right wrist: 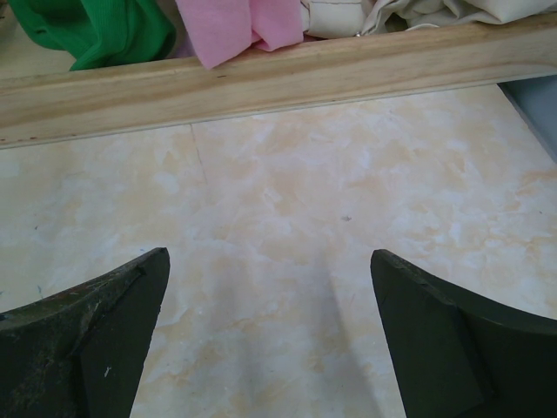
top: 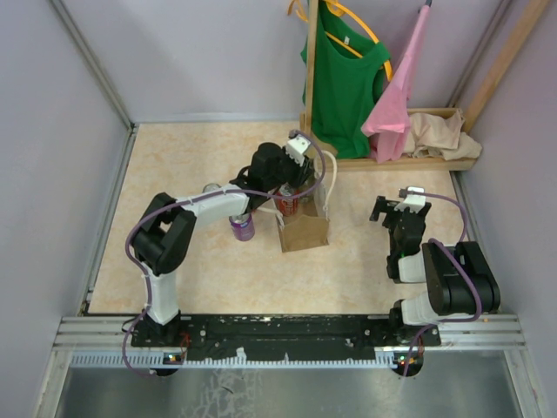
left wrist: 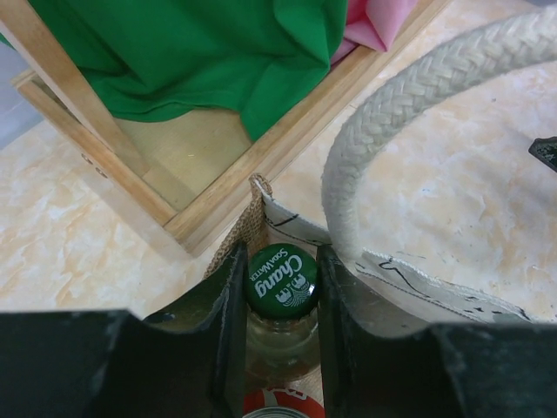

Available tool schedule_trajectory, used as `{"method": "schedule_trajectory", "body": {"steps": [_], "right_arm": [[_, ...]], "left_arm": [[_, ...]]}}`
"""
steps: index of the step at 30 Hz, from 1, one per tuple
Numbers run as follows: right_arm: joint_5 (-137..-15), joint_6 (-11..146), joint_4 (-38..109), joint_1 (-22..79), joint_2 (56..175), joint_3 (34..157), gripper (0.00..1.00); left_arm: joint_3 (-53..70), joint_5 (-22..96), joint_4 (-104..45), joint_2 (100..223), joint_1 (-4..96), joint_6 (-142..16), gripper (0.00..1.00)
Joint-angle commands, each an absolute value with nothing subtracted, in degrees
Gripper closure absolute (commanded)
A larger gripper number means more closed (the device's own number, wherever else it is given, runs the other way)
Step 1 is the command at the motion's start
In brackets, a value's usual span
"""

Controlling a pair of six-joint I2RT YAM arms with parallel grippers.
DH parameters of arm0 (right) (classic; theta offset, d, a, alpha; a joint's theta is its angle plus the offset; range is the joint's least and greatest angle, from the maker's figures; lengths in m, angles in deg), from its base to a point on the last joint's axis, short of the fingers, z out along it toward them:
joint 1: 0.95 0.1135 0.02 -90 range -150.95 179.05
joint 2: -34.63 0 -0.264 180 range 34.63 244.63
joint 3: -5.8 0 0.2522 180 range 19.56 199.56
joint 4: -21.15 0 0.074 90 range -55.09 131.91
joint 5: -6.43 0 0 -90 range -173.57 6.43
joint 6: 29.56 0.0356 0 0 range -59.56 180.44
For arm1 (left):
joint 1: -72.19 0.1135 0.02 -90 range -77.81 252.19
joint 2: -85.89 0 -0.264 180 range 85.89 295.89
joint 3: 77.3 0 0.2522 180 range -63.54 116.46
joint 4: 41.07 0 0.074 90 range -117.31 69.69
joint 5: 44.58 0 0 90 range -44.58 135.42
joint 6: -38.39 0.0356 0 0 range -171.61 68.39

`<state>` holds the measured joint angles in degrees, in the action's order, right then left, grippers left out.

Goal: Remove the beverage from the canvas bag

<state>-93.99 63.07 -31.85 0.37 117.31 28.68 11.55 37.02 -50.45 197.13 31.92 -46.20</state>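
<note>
Item: Chang soda-water bottle [left wrist: 278, 344], clear glass, standing upright inside the canvas bag [top: 305, 233]. Its green crown cap [left wrist: 280, 280] sits about level with the bag's rim.

Left hand [left wrist: 280, 261]: closed on the bottle, one finger pressed to each side of the cap and neck. I hold it there because the top is the only part clear of the bag wall, and I judge a straight lift from that grip would bring it out.

Right hand [right wrist: 268, 254]: fingers spread wide, holding nothing, over bare counter [top: 218, 270] well apart from the bag. I judge it is parked out of the way.

Bag fittings: cream rope handle [left wrist: 383, 122] arching just beside my left hand. The bag stands upright with its mouth open.

Other contents: red can [top: 287, 205] in the bag beside the bottle.

Outside the bag: purple can [top: 242, 228] on the counter, near the bag's left side.

Backdrop: wooden rack [left wrist: 218, 205] with a green shirt [left wrist: 191, 52] and a pink garment [right wrist: 235, 26] hanging down to it.

Writing: cap reads "Chang" and "SODA WATER", white on green. The purple can's label is too small to read. Black marks on the bag's pale lining are not legible.
</note>
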Motion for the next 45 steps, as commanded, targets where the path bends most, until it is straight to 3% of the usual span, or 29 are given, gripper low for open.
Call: {"method": "schedule_trajectory", "body": {"steps": [1, 28, 45], "right_arm": [[-94.1, 63.1, -34.7, 0.3, 117.2, 29.9, 0.01], [-94.1, 63.2, -34.7, 0.3, 117.2, 29.9, 0.01], [-94.1, 63.1, -34.7, 0.3, 117.2, 29.9, 0.01]], "left_arm": [[13.1, 37.1, -51.7, 194.6, 31.3, -43.6, 1.00], [22.6, 37.7, -58.1, 189.3, 31.3, -41.2, 1.00], [31.4, 38.7, -40.2, 179.2, 31.3, -40.5, 1.00]]}}
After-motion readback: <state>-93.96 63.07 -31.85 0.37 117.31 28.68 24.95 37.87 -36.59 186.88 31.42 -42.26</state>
